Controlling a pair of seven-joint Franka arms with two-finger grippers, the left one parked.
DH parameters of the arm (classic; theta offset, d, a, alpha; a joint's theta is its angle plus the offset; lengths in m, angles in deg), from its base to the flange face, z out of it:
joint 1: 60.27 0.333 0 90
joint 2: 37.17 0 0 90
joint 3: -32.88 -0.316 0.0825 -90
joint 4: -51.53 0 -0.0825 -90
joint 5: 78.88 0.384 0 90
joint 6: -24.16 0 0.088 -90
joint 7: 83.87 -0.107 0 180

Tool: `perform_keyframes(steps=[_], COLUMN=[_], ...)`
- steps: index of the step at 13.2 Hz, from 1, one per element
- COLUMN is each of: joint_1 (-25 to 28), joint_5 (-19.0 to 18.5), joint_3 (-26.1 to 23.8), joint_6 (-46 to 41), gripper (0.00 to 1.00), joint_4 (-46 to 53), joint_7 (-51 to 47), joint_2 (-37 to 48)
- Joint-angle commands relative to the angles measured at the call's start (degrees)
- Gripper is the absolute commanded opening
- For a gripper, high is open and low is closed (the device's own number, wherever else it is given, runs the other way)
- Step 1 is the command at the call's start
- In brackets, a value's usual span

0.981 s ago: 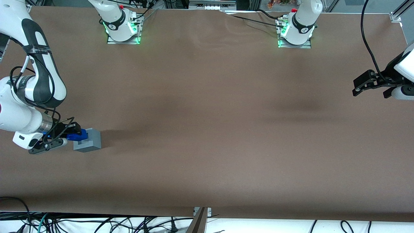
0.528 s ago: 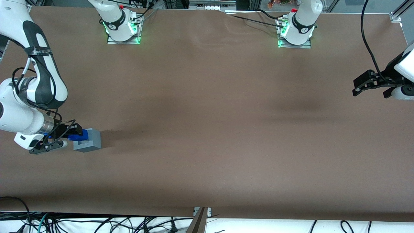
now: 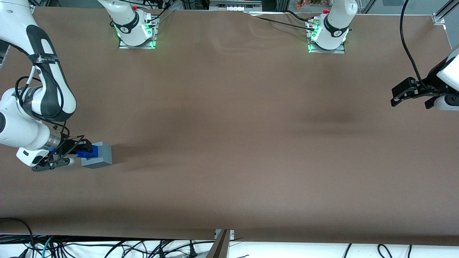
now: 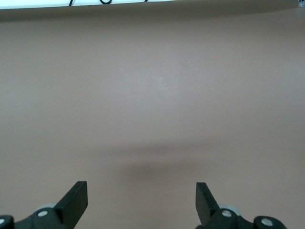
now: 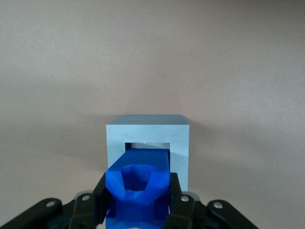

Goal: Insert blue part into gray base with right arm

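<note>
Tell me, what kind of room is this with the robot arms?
Probably a robot lab. A big brown table has arm bases bolted to it and cables along its edge. The gripper, at the working arm's end, holds the blue part at the gray base.

Blue part point(image 5: 138, 191): bright, saturated blue, plain. Gray base point(image 5: 147, 138): light grey, unpatterned, paler top face. Gripper point(image 5: 138, 202) over gray base: black. Right arm point(image 3: 32, 107): white with black bands, silvery wrist ring. Table point(image 3: 251, 143): uniform matte brown.
</note>
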Motion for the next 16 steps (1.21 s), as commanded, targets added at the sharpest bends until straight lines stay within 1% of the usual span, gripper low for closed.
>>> perform_keyframes(steps=[1,6,7,8,9,10,12,14,16], joint_1=[0.2,0.2,0.2,0.2,0.2,0.2,0.2,0.2,0.1], joint_5=[-0.8,-0.9,-0.9,-0.9,-0.8,-0.9,-1.0,-0.9,-2.3], joint_3=[0.0,0.0,0.0,0.0,0.0,0.0,-0.3,-0.5,-1.5], joint_6=[1.8,3.7,3.7,3.6,3.6,3.4,2.8,-0.5,-1.2], gripper=[0.27,0.3,0.39,0.61,0.92,0.99,0.99,0.99,1.0], joint_4=[0.3,-0.2,-0.2,-0.2,-0.2,-0.1,0.1,0.4,0.4], joint_7=[-0.9,-0.9,-0.9,-0.9,-1.0,-1.2,-1.6,-3.8,-4.0], joint_2=[-0.9,-1.5,-1.5,-1.4,-1.2,-0.9,0.5,2.3,3.4])
